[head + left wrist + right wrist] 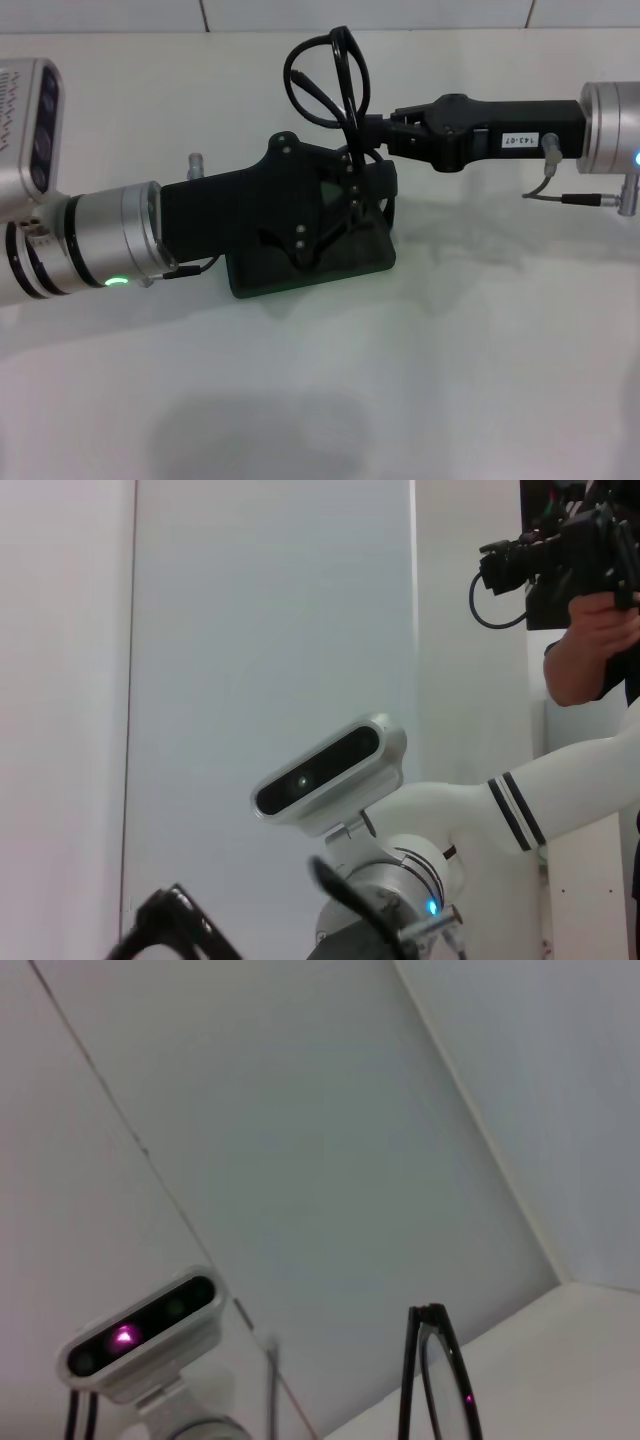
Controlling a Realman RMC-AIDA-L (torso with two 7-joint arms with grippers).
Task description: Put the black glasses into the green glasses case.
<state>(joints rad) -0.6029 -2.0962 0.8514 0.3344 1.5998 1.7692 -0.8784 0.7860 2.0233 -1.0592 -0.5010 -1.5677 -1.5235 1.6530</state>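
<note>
From the head view, the right gripper [372, 128] comes in from the right side and its jaws are closed on the black glasses [330, 80]. The glasses stand up on edge in the air, above the far edge of the green glasses case [330, 262]. They do not touch the case yet. The case lies on the white tabletop [450, 380]. The left gripper [345, 195] reaches in from the left and sits right over the case, so it hides most of it. Its jaws are closed, but I cannot tell if it is holding the case. I also cannot tell for sure if the case lid is open, because the arm is in the way.

In the left wrist view, the camera looks up and away from the case. It shows the right arm's wrist camera [325, 775] and a bit of black frame at the lower edge. The case is not seen here.

In the right wrist view, part of the black glasses [438, 1375] shows close by, near the left arm's wrist camera [140, 1335].

The step now looks like carrying the glasses over to the case. Next, I think the right arm needs to lower the glasses, turn them flat, and let go inside the case. The left arm is very close, so the glasses could bump it.
</note>
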